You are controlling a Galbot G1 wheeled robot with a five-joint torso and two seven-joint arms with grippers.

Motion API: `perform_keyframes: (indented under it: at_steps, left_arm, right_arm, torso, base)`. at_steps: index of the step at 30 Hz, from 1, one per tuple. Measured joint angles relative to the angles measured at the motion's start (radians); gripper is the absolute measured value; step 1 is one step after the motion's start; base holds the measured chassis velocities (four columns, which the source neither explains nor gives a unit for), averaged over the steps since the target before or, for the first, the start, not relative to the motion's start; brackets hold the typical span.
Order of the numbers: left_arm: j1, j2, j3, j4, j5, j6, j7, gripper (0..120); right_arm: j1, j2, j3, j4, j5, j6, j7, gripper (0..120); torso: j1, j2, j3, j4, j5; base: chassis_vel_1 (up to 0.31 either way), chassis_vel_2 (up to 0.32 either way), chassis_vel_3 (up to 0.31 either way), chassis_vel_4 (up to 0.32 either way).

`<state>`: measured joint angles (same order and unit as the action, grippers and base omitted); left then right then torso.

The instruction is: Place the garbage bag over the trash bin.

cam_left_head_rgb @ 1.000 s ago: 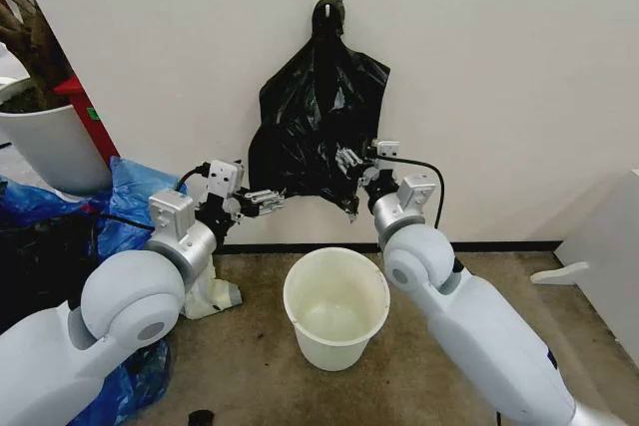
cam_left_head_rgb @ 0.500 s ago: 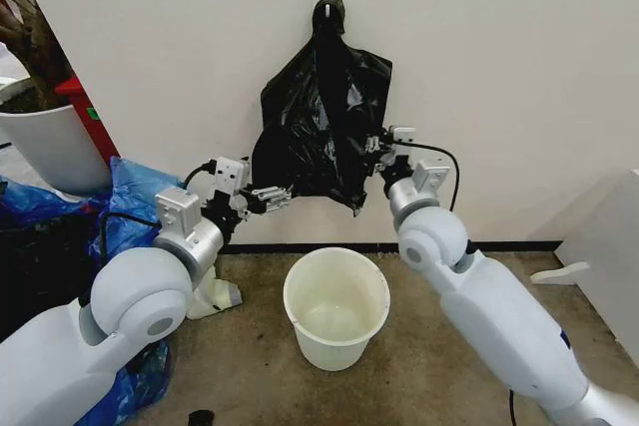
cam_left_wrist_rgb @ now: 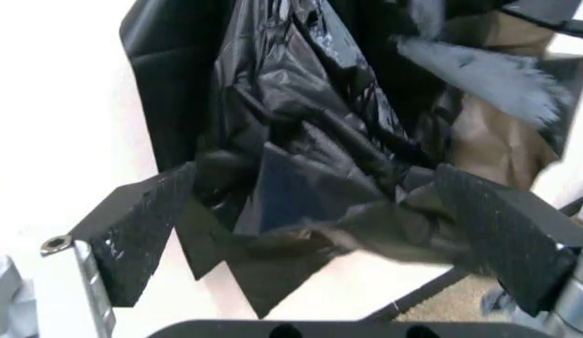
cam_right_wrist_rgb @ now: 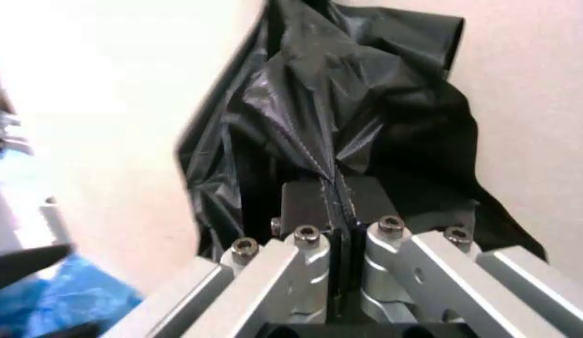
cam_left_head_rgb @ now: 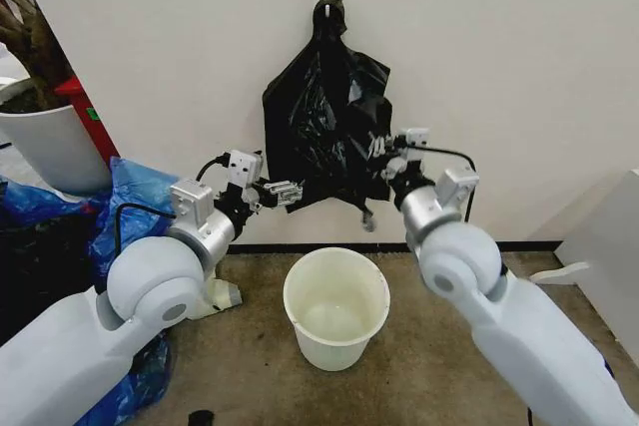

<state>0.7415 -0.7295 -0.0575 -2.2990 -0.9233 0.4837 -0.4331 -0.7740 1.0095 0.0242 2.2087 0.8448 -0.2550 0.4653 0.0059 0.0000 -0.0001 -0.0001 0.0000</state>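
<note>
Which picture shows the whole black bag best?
The head view: the thin crinkly black plastic garbage bag hangs whole from a wall hook. The left wrist view shows folds between the open left gripper; the right wrist view shows the shut right gripper pinching it.

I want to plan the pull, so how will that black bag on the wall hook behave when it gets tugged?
The bag looks floppy: it hangs in crumpled folds from the hook. Probably very light and thin, so it may stretch or tear there. Its glossy film could slip, though the right end effector is pinched shut on a fold.
</note>
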Motion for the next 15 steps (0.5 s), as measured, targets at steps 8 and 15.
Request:
perform_keyframes:
  at_steps: [8, 15]
  left_arm:
    - [-0.183, -0.042, 0.075, 0.083, -0.023, 0.024, -0.021, 100]
    - [-0.368, -0.124, 0.186, 0.211, 0.004, 0.078, -0.091, 100]
  right_arm:
    - [-0.024, -0.034, 0.060, 0.011, 0.054, 0.021, -0.052, 0]
    - [-0.068, -0.047, 0.115, 0.032, 0.118, 0.020, -0.056, 0]
  torso:
    - [0.000, 0.000, 0.000, -0.0003, 0.0001]
    - [0.000, 0.000, 0.000, -0.0004, 0.0005]
  base:
    - [0.000, 0.000, 0.000, 0.000]
    - [0.000, 0.000, 0.000, 0.000]
